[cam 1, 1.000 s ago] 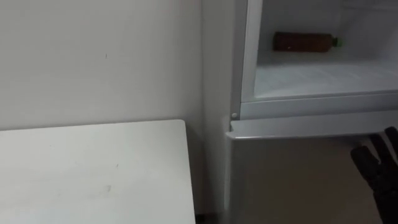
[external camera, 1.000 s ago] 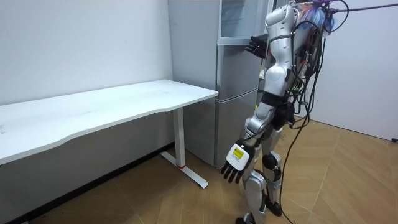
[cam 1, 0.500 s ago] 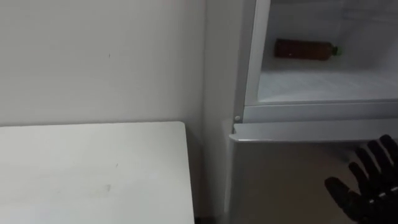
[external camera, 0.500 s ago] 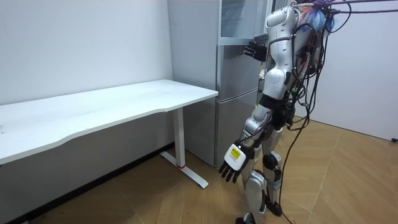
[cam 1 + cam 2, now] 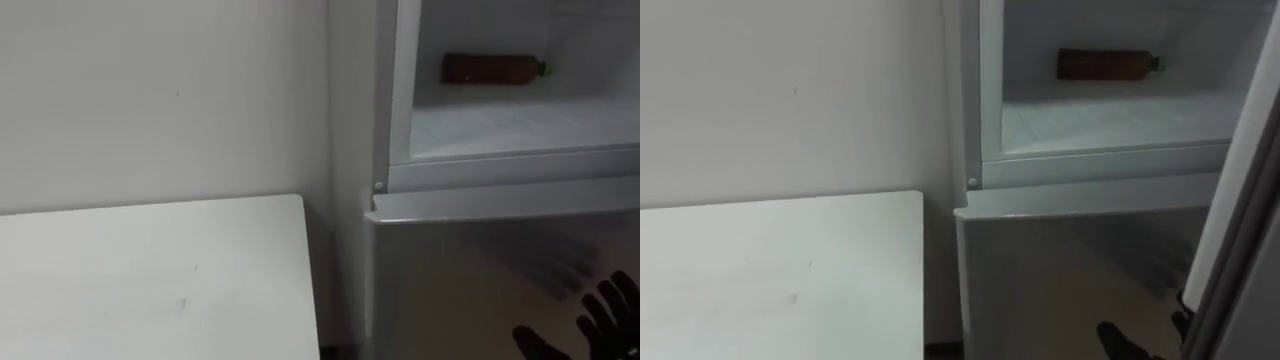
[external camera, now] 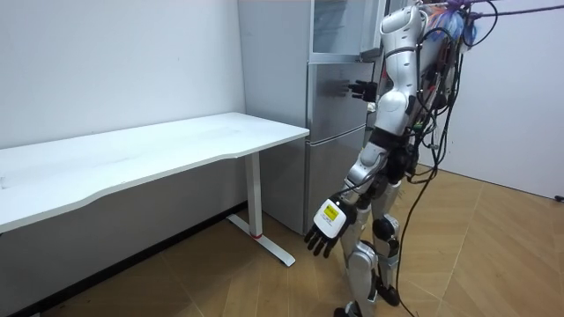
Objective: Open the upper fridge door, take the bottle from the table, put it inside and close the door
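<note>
A brown bottle (image 5: 490, 68) with a green cap lies on its side at the back of the upper fridge compartment (image 5: 510, 125), whose door stands open at the right edge of the right eye view. My right hand (image 5: 603, 322) is open with its fingers spread, low in front of the shut lower fridge door (image 5: 470, 280) and holding nothing. In the room view the same right hand (image 6: 361, 88) reaches toward the fridge front at chest height. My left hand (image 6: 324, 231) hangs open beside my thigh.
I stand facing the grey fridge (image 6: 335, 141), close to it. A white desk (image 5: 150, 280) against the wall ends just left of the fridge. The open upper door (image 5: 1240, 200) juts out on my right.
My right hand has dropped from just under the upper compartment's sill to lower down in front of the lower door. The bottle has stayed where it lies.
</note>
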Available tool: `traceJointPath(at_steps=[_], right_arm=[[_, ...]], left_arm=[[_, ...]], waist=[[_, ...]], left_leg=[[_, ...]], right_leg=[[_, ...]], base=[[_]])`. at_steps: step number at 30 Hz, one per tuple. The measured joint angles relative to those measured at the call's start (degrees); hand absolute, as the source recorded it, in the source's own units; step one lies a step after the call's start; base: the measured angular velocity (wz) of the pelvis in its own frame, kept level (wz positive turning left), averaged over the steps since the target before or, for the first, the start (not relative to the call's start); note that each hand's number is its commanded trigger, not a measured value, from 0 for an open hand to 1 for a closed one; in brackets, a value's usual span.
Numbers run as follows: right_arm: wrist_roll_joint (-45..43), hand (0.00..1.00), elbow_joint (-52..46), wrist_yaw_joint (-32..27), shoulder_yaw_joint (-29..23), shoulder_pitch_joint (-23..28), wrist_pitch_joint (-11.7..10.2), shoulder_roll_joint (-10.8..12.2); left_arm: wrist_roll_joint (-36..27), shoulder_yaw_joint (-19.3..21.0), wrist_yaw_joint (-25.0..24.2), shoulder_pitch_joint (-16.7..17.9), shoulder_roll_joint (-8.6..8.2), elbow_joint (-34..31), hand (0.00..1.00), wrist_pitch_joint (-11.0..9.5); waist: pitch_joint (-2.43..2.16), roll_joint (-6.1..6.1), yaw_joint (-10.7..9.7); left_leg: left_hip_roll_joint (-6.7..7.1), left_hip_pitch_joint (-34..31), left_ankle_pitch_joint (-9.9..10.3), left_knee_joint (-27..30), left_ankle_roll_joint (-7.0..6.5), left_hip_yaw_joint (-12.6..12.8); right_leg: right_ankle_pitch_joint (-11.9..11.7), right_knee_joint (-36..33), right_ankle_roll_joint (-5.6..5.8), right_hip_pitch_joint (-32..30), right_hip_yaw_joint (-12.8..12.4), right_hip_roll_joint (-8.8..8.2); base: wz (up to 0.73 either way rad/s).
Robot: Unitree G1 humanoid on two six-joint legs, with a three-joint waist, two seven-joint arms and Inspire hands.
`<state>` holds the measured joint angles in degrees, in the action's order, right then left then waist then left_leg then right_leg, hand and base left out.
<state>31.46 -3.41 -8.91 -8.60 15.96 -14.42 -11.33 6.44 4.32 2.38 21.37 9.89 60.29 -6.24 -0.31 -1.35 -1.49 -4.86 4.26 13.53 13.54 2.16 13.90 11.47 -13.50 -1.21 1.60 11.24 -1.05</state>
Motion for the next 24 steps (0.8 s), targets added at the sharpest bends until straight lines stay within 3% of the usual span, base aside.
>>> traceJointPath(at_steps=[3, 13, 19, 24], right_arm=[[-0.51, 0.0, 2.94, -5.22, -0.14, 0.29, -0.06, 0.02], [-0.45, 0.0, 10.27, -21.37, -2.13, 3.27, -0.11, 0.56], [1.53, 0.0, 13.52, -28.67, -7.49, 3.29, -1.43, 0.49], [4.57, 0.0, 10.34, -34.32, -11.06, 3.28, -2.04, 0.32]], left_arm=[[-0.12, 0.0, -0.01, 0.91, -0.2, 0.08, 0.0, -0.29], [-0.07, 0.05, 3.32, 2.28, -0.52, -0.14, 0.0, -0.25], [-0.34, 0.26, 4.91, 2.13, -0.35, -0.58, 0.0, -0.37], [-1.85, 0.73, 4.81, 2.02, -0.33, -1.27, 0.0, -0.41]], waist=[[-0.16, 0.35, -0.36], [0.04, 1.83, -1.37], [0.06, 1.97, -1.54], [0.07, 2.01, -2.21]], left_leg=[[0.04, 0.62, -0.01, -0.04, 0.0, -0.02], [0.62, 1.53, -0.01, -0.93, -0.02, -0.03], [0.74, 1.46, -0.01, -1.02, -0.02, 0.02], [0.71, 1.39, -0.02, -1.43, -0.03, 0.02]], right_leg=[[-0.02, 0.8, 0.03, 1.03, -0.03, 0.08], [0.46, 0.96, 0.62, 1.7, -0.03, -0.35], [0.57, 0.83, 0.71, 1.49, -0.08, -0.48], [0.81, 0.68, 0.72, 1.32, -0.11, -0.4]], base=[[0.0], [0.01], [0.0], [0.0]])
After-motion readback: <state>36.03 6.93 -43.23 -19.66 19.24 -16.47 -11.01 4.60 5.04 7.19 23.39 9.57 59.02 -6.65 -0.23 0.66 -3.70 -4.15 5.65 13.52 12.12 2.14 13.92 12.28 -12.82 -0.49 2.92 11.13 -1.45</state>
